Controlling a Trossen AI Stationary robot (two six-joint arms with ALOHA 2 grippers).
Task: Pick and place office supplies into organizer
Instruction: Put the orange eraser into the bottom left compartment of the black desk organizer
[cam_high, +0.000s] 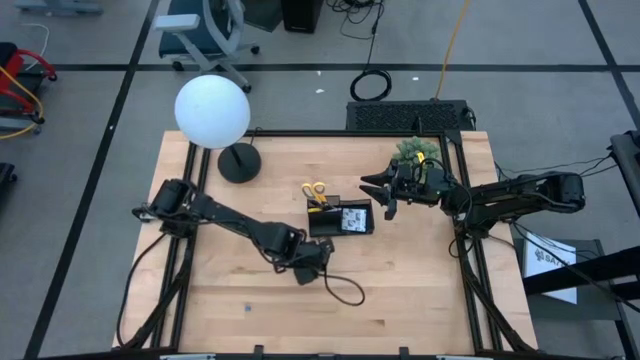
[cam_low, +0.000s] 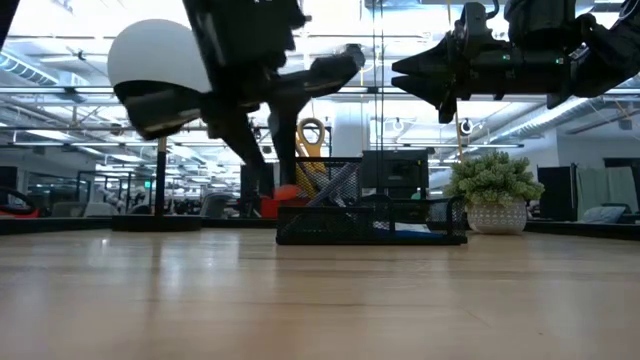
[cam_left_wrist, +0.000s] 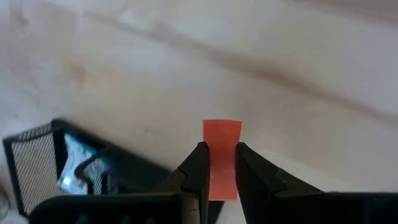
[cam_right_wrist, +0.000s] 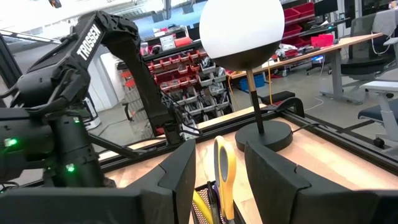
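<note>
The black mesh organizer (cam_high: 345, 220) (cam_low: 370, 225) (cam_left_wrist: 37, 162) stands mid-table. Yellow-handled scissors (cam_high: 315, 190) (cam_low: 312, 140) (cam_right_wrist: 222, 168) stick up out of its taller compartment, handles on top. Something pale blue (cam_left_wrist: 81, 168) lies in its lower tray. My left gripper (cam_high: 312, 260) (cam_left_wrist: 221, 149) hovers over the wood just near-left of the organizer, shut on a small red eraser-like piece (cam_left_wrist: 222, 155). My right gripper (cam_high: 378, 192) (cam_low: 400, 72) (cam_right_wrist: 217, 155) hangs open and empty above the table, right of the organizer, its fingers pointing toward the scissors. My left gripper pinches the red piece between its two fingers, on the piece's two long sides (cam_left_wrist: 211, 165). The fingers point down at the table. One end of the piece (cam_left_wrist: 222, 127) sticks out past the fingertips, and the piece is lifted clear of the wood.
A lamp with a white globe (cam_high: 212, 110) stands on a black round base (cam_high: 240, 162) at the far left. A green plant in a pot (cam_high: 415, 152) (cam_low: 492, 190) sits far right, close behind my right gripper. A black cable (cam_high: 345, 290) hangs in a loop from my left arm, above the table.
</note>
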